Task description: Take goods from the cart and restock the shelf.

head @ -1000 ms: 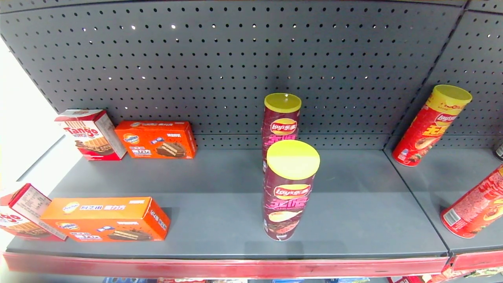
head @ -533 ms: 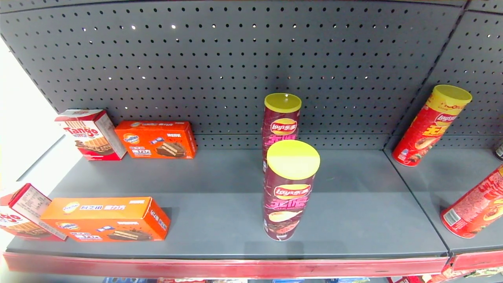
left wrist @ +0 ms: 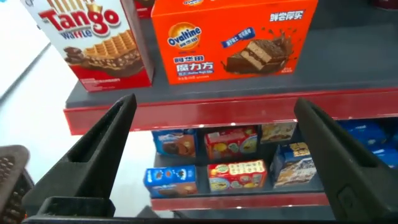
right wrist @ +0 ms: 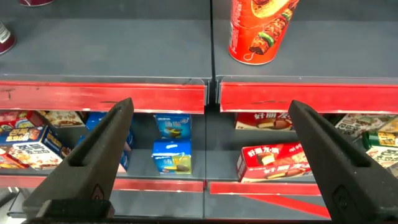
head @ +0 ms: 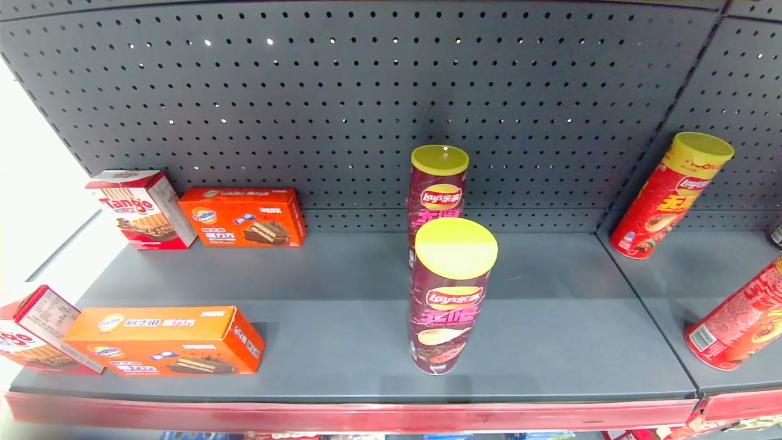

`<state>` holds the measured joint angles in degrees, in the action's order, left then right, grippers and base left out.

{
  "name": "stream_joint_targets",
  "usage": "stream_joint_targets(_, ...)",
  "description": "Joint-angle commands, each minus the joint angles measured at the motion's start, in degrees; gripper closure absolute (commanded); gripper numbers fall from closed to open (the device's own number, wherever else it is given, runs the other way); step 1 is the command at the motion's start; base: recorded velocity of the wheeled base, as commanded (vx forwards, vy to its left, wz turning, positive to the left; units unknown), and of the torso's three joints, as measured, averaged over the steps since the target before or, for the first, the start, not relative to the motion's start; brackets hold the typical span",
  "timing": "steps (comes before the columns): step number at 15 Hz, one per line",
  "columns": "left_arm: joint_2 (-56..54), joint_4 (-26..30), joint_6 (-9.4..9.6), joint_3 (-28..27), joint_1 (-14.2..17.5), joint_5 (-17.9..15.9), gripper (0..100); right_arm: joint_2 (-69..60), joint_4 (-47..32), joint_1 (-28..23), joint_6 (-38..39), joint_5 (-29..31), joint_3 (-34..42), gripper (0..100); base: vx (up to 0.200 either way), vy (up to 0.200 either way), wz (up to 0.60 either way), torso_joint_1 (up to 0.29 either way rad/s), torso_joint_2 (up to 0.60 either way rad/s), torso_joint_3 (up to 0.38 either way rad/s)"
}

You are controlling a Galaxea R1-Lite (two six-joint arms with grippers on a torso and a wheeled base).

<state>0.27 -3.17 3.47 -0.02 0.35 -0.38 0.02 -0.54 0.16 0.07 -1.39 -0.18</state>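
Head view: front maroon can (head: 449, 305) on shelf (head: 550, 330)

The shelf (head: 342, 275) is bare between the orange boxes (head: 165, 342) at left and the two maroon cans (head: 451, 299) in the middle, and again between those and the red cans (head: 669, 195).

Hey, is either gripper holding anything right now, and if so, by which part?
Nothing is held. The left gripper and the right gripper are both open, with nothing between their fingers.
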Motion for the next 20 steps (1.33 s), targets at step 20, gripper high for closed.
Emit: stream_joint_targets(20, 0.35, 5.72, 4.44, -2.26, -0.09, -3.58, 0, -0.02, 0.27, -0.07, 0.01, -0.1, 0.09, 0, 0.0, 0.0, 0.0, 0.0, 0.0, 0.0)
